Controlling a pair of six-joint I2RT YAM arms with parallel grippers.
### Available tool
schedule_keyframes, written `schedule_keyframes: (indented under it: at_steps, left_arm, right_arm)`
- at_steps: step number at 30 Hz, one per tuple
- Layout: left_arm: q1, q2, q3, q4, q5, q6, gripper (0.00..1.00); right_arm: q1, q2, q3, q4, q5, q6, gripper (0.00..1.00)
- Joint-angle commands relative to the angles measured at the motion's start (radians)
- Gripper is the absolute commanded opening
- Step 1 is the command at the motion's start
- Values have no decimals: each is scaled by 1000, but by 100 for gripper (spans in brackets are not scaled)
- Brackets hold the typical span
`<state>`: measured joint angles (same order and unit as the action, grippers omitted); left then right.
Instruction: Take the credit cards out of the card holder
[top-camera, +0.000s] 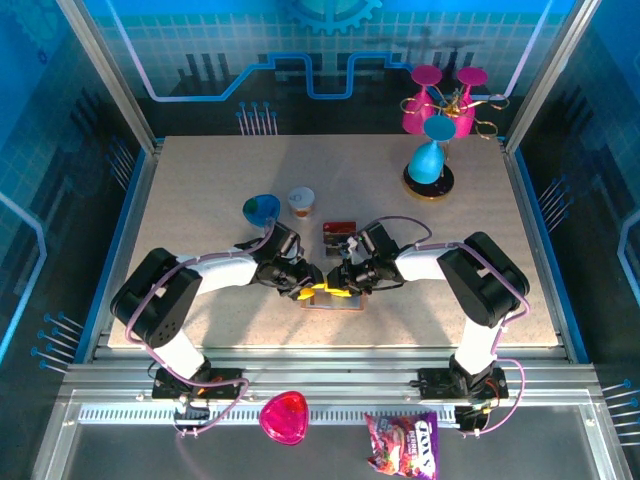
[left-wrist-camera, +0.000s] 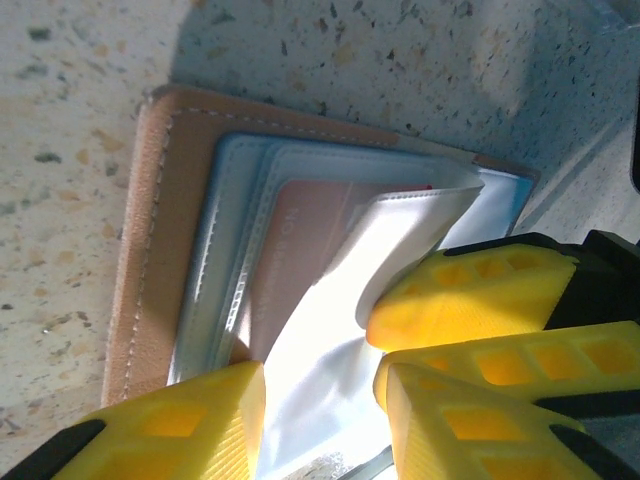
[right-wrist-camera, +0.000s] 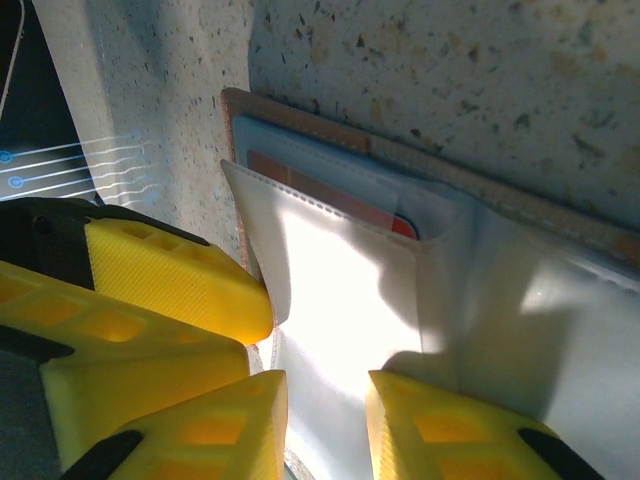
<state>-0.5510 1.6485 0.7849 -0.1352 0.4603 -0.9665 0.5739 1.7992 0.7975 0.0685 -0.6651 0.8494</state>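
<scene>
two arms, one build: the left arm (top-camera: 225, 268) and right arm (top-camera: 425, 262) each pair smooth white link shells with bulky, rounded black joint housings. a thin lilac cable (top-camera: 405, 220) loops along the outside of each arm, running down to squat black bases (top-camera: 205, 380). the left gripper (top-camera: 308, 291) and right gripper (top-camera: 337, 290) carry blocky bright-yellow fingers (left-wrist-camera: 170, 425), moulded with rows of square recesses and seated in black mounts.

This is a robot lab test cell. Metal frame posts (top-camera: 108, 70) and blue circuit-print walls (top-camera: 200, 40) stand beyond the left tool (top-camera: 308, 288) and right tool (top-camera: 345, 284), enclosing the speckled worktop (top-camera: 200, 180).
</scene>
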Motion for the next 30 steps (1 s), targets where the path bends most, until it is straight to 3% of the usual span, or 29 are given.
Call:
schedule_keyframes:
  at_steps: [1,13,30]
  left_arm:
    - [-8,13,30,-41,-17,8,38]
    - [-7,2,35,-57,-42,2,44]
    - [-9,-4,22,-12,-12,-11,23]
  right_arm:
    - [-9,-10,-23,-43,14,4,27]
    - [-9,-10,-24,-47,13,0,27]
    - [-9,-21,-20,-49,9,0,27]
